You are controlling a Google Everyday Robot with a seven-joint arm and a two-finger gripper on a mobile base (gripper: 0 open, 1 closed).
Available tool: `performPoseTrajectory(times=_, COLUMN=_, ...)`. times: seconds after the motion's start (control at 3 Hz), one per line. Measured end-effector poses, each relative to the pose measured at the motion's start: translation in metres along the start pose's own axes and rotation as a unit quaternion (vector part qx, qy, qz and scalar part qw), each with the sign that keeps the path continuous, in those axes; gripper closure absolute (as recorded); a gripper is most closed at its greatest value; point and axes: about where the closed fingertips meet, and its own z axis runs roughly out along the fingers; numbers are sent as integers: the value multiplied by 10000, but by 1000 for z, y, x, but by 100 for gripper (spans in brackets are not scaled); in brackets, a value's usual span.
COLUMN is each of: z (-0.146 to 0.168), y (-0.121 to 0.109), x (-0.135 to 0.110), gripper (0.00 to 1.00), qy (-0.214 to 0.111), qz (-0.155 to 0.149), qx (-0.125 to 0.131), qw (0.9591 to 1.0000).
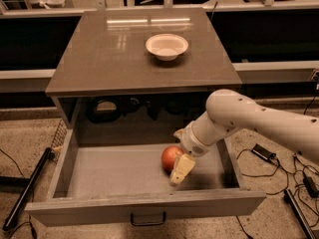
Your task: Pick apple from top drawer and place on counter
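Note:
The apple (169, 158), red-orange, lies on the grey floor of the open top drawer (114, 171), right of its middle. My gripper (179, 152) reaches down into the drawer from the right on a white arm. It is open, with one cream finger (182, 169) in front of the apple and the other (178, 132) behind it, so the apple sits at the gap between them. The glossy brown counter (109, 59) lies above and behind the drawer.
A white bowl (167, 46) stands on the counter, right of centre towards the back. The drawer's front wall with its dark handle (148, 218) is nearest the camera. Cables (261, 153) lie on the floor at the right, and a dark bar (27, 188) at the left.

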Motion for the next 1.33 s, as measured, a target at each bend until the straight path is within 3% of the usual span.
performPoseTrajectory(times=0.33, z=8, y=5, x=-4, gripper=7, qy=-55, qz=-163, qx=-92, qw=9998)
performPoseTrajectory(times=0.67, z=14, y=8, x=-7, gripper=25, qy=-140, qz=-326, qx=-161, qw=9992)
performPoseTrajectory(times=1.33, z=25, y=16, x=-10, gripper=72, qy=-320, qz=-591, qx=-385, qw=9970)
